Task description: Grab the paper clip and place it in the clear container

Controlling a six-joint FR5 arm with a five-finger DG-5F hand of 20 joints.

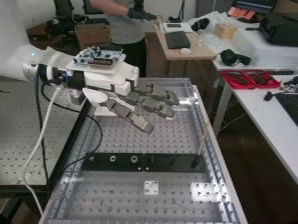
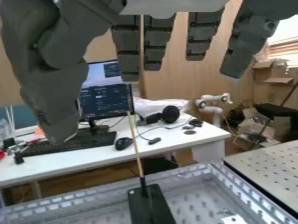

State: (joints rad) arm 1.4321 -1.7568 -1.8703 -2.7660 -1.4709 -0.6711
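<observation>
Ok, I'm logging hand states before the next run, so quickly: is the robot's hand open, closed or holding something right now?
Hand: open, its fingers extended and spread, nothing held.

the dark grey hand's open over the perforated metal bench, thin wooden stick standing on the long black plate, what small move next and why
Probably ease the hand a little toward the stick before curling anything: the fingers look straight and empty, and the stick rises from near one end of the plate, apart from them.
</observation>
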